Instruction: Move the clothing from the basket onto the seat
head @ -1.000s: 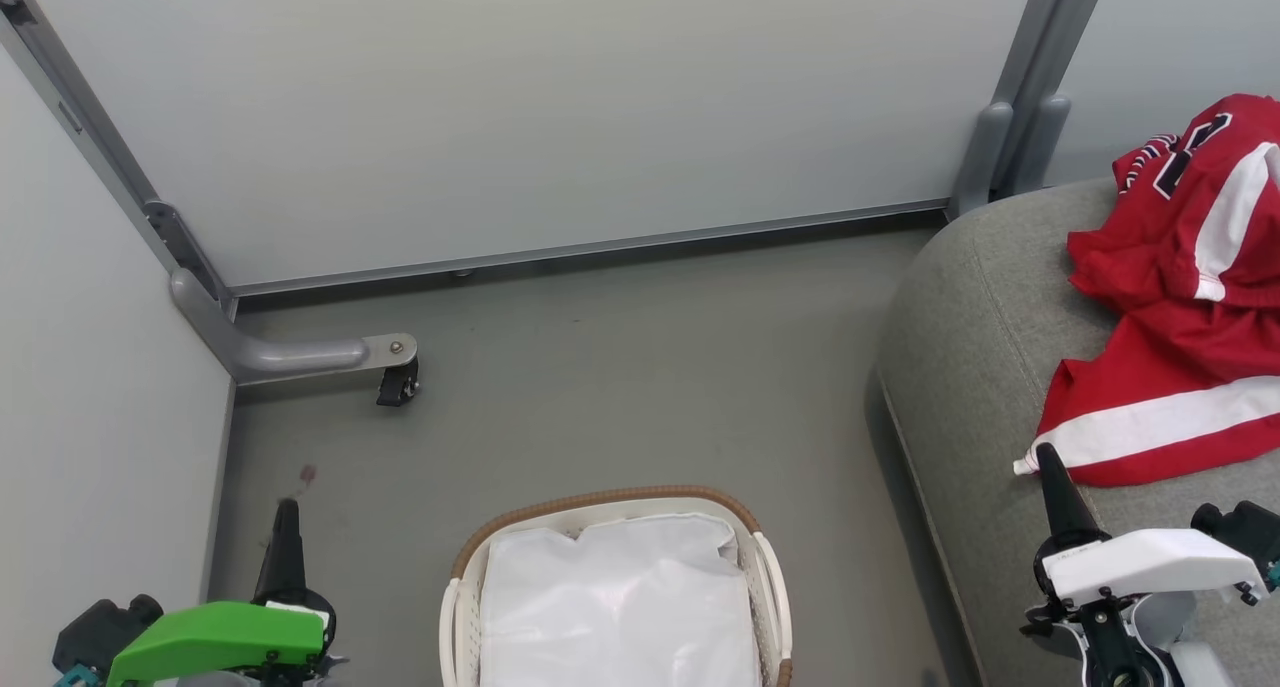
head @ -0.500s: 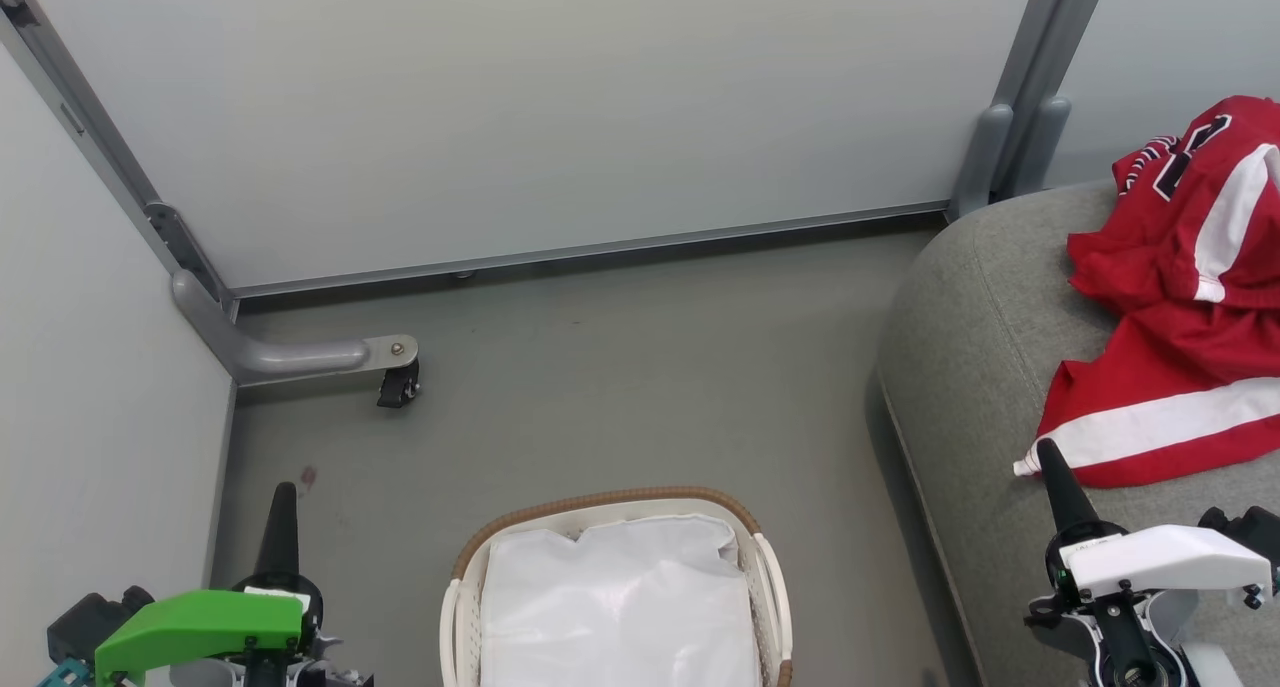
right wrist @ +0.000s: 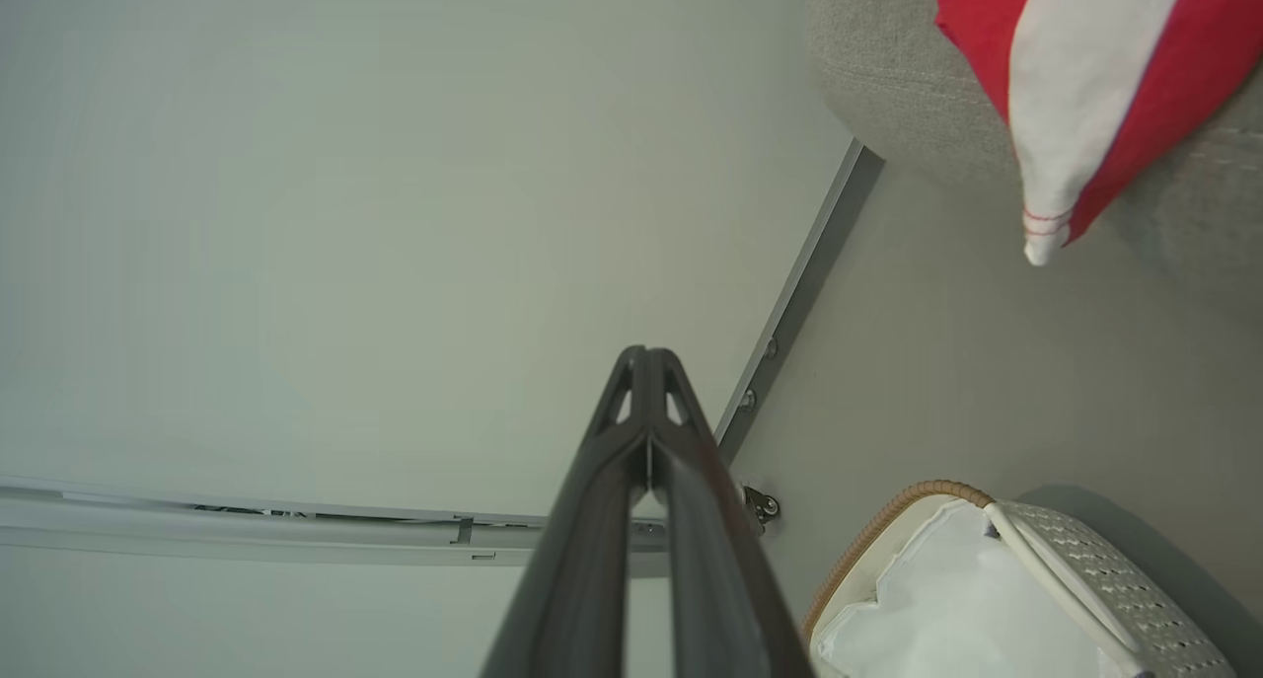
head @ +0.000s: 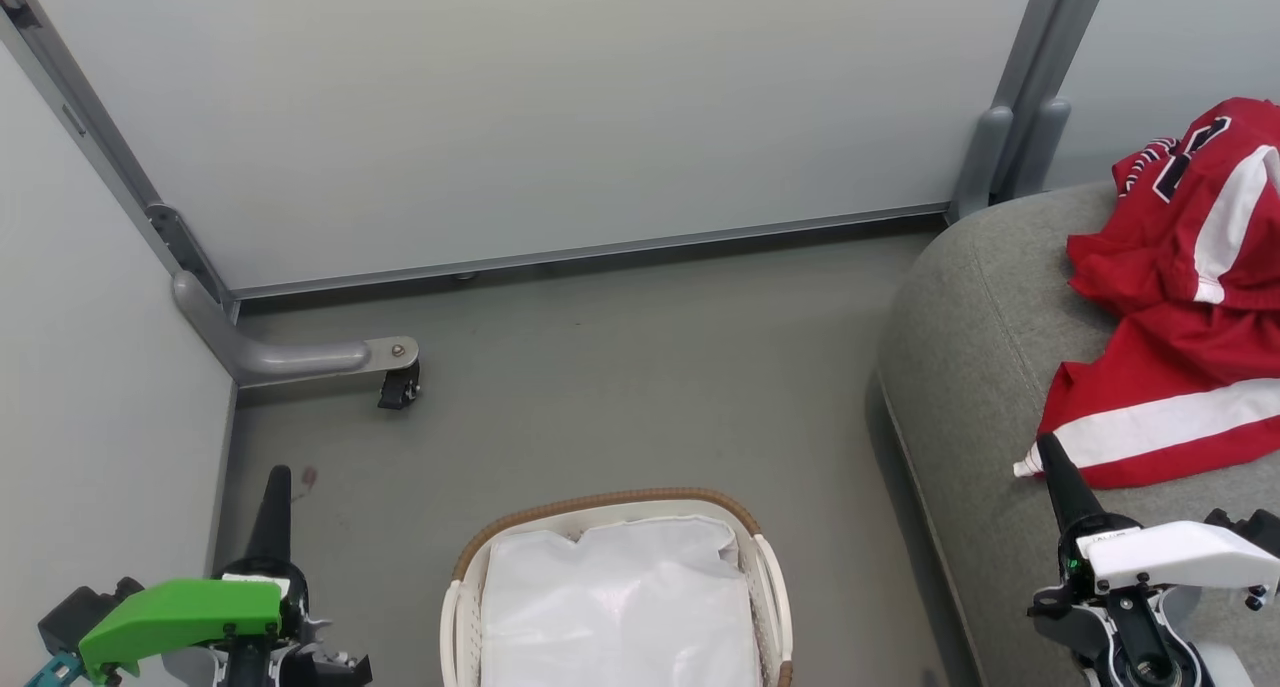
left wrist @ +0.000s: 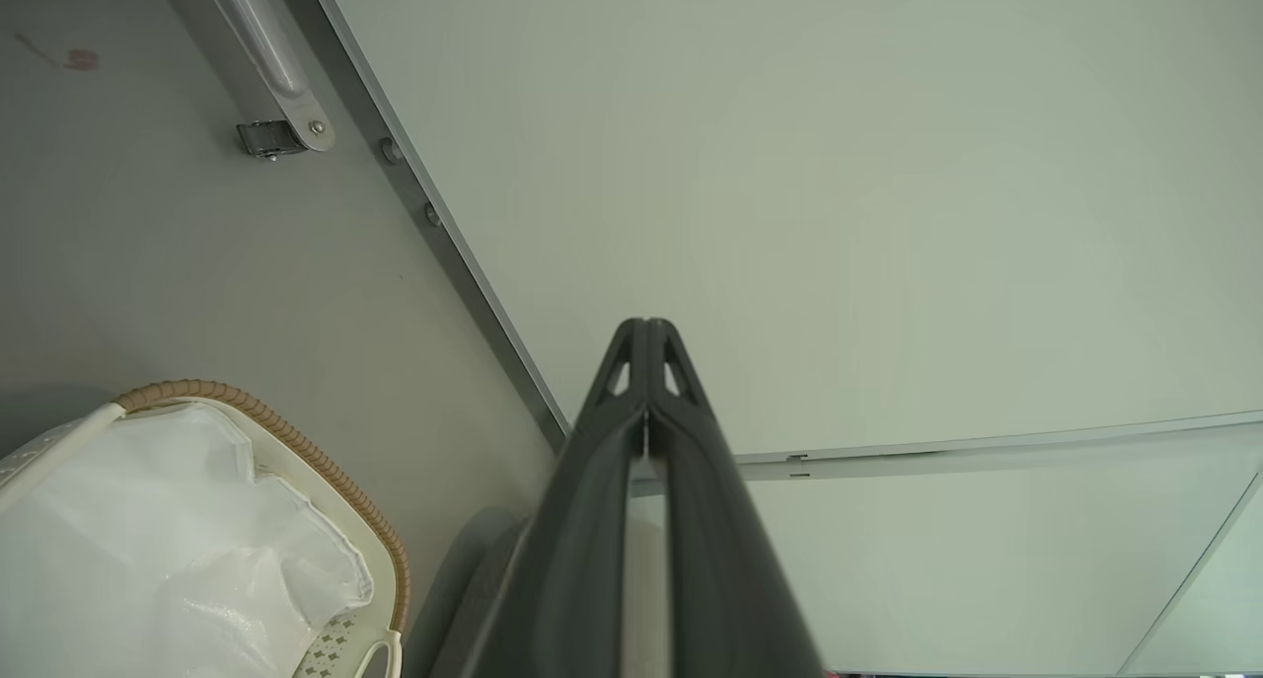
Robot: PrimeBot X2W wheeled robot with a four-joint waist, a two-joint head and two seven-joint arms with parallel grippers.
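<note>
On seat [head: 985,317] — clothing [head: 1165,357]; lettering [head: 1178,165] head cam, hem [right wrist: 1044,234] R wrist.

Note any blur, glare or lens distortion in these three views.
Head view: sharp, evenly lit, soft shadow beside the seat. Left wrist view: wide-angle bends the wall rail; fingers softly blurred. Right wrist view: same curvature, clothing slightly soft.

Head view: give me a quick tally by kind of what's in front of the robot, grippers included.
Red clothing heap on the seat: 1, pieces hard to separate
White basket, liner showing inside: 1
Grey seat: 1
Grippers: 2, left gripper and right gripper, both shut
Total: 5
</note>
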